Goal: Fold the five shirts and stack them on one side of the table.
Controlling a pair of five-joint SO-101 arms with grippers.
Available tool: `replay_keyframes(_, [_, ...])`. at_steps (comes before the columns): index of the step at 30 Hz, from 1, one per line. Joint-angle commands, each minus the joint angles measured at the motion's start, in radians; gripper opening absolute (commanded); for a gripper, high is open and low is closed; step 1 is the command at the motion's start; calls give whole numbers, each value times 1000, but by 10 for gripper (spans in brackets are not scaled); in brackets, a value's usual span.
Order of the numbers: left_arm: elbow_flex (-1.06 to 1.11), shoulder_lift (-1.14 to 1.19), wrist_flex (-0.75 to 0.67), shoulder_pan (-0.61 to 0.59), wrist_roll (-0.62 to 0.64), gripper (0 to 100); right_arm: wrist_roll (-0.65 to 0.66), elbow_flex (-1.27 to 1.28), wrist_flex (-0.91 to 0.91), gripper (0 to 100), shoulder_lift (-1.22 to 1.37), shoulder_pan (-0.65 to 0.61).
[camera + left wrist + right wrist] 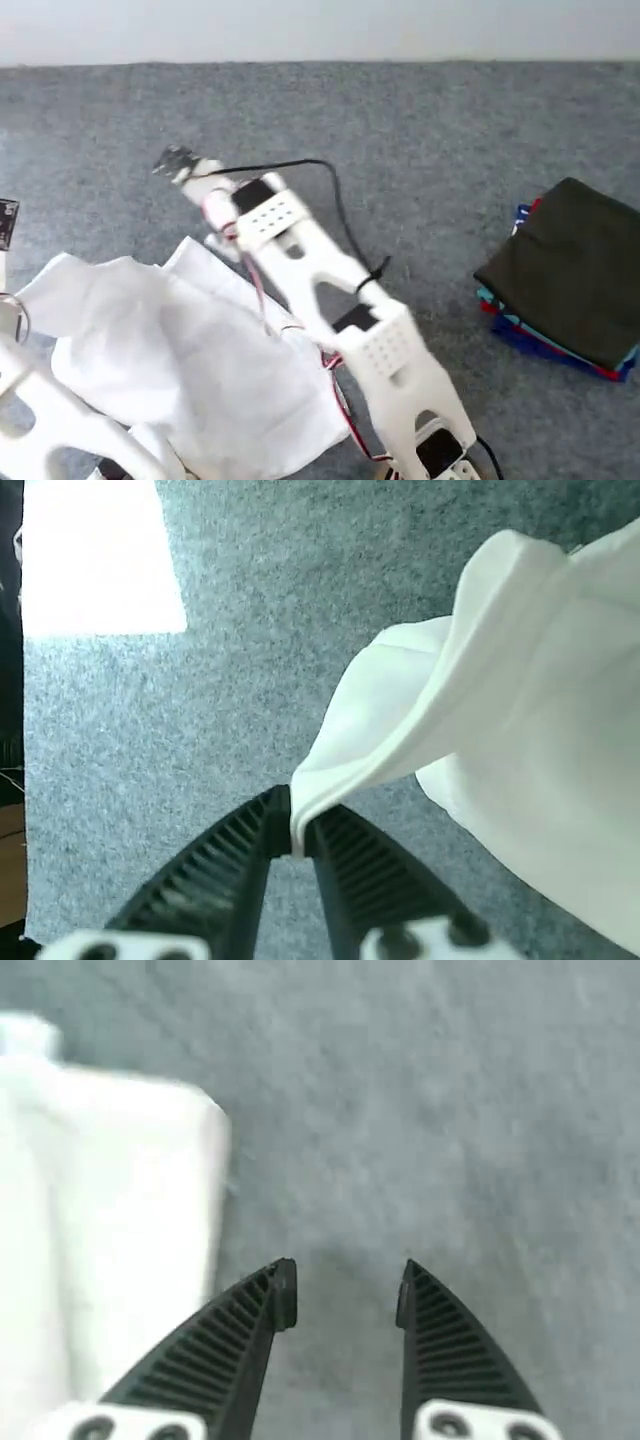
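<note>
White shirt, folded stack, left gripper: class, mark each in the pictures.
white shirt (180, 350), high view, middle of the spread cloth
folded stack (575, 265), high view, dark top shirt
left gripper (297, 820), left wrist view, midway between the jaws

The shirt (190, 350) at lower left is plain white. The stack (570, 270) at right has a dark top over teal, red and blue edges. The table (430, 140) is speckled grey.

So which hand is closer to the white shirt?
Left. The left hand pinches the white shirt by its edge; the right hand hangs open beside it, not touching.
</note>
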Motion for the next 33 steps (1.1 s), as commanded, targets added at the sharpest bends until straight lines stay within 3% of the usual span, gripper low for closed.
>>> replay_keyframes(1, [-5, 0, 38, -5, -3, 13, -5, -172, 8, 180, 47, -70])
replay_keyframes(9, [-5, 0, 41, -5, -2, 13, -5, -330, 7, 180, 188, -150])
replay_keyframes(22, [-5, 0, 41, -5, -2, 13, 2, -514, 10, 174, 367, -122])
replay_keyframes(24, [-5, 0, 41, -5, -2, 13, 38, -520, 33, 137, 372, -122])
replay_keyframes(27, [-5, 0, 41, -5, -2, 13, 138, -520, 61, 2, 372, -130])
replay_keyframes(33, [-10, 0, 41, -5, -2, 13, 181, -540, 217, 11, 361, -74])
